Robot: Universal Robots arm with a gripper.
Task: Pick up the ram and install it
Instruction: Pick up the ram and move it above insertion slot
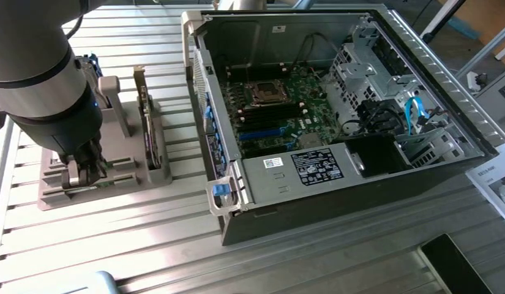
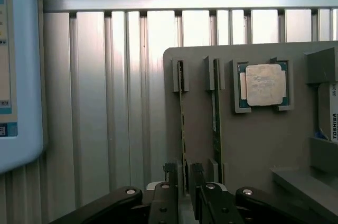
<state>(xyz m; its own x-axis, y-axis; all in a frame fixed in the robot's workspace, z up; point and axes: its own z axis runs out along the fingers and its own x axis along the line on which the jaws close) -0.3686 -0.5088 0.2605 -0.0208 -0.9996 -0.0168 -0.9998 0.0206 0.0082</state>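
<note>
Green ram (image 2: pixel 182 118) is standing on edge in a slot of the grey holder (image 2: pixel 253 145), and the gripper (image 2: pixel 183 175) is hanging over about its middle. The jaws are apart, with one finger (image 2: pixel 170 174) on each side of the stick and neither looking pressed against it. So nothing is being held: the ram is sitting between the spread fingers and running out both ways from the tool. A second stick (image 2: pixel 215 113) is sitting in the next slot, just beside one finger, and a CPU (image 2: pixel 262 84) is lying beyond that, further out from the tool. The open case (image 1: pixel 317 214) is sitting well off to the side of the arm.

Watching this, I'm thinking the risk is in the grip point. The fingers are sitting about midway along a long, thin board, but an uneven lift from there could still be tipping it and jamming it in the slot. The neighbouring stick is also close enough that a slightly skewed finger might be catching it, and a light pinch on so narrow an edge could be letting the ram slip
</note>
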